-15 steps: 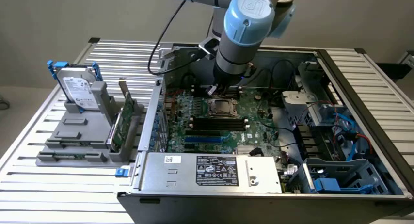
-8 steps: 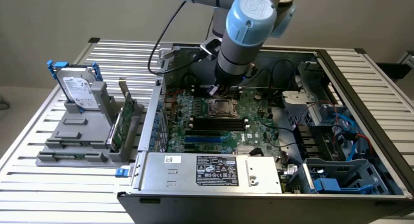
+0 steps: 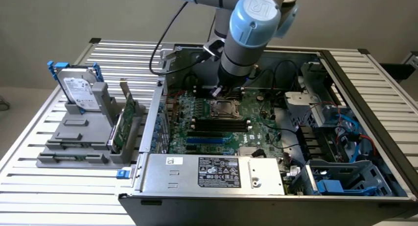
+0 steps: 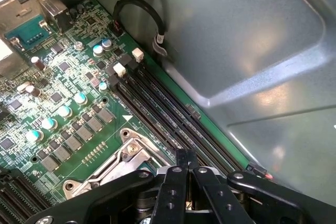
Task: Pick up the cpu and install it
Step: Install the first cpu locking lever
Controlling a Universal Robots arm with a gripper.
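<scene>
My gripper [image 3: 218, 92] hangs low inside the open computer case, just behind the square metal-framed socket [image 3: 225, 108] on the green motherboard [image 3: 261, 130]. In the wrist view its black fingers [image 4: 173, 192] are pressed together, so the gripper [image 4: 187, 178] is shut, right over the socket's silver frame [image 4: 126, 156] and beside the long black memory slots [image 4: 163, 114]. I see nothing held between the fingers. The cpu is in the socket's frame.
A grey rack [image 3: 85, 138] at the exterior view's left holds a hard drive [image 3: 78, 91] with a blue bracket. The power supply [image 3: 216, 174] sits at the case front. Cables and drive bays [image 3: 339, 133] crowd the exterior view's right. The case wall [image 4: 247, 45] stands close by the memory slots.
</scene>
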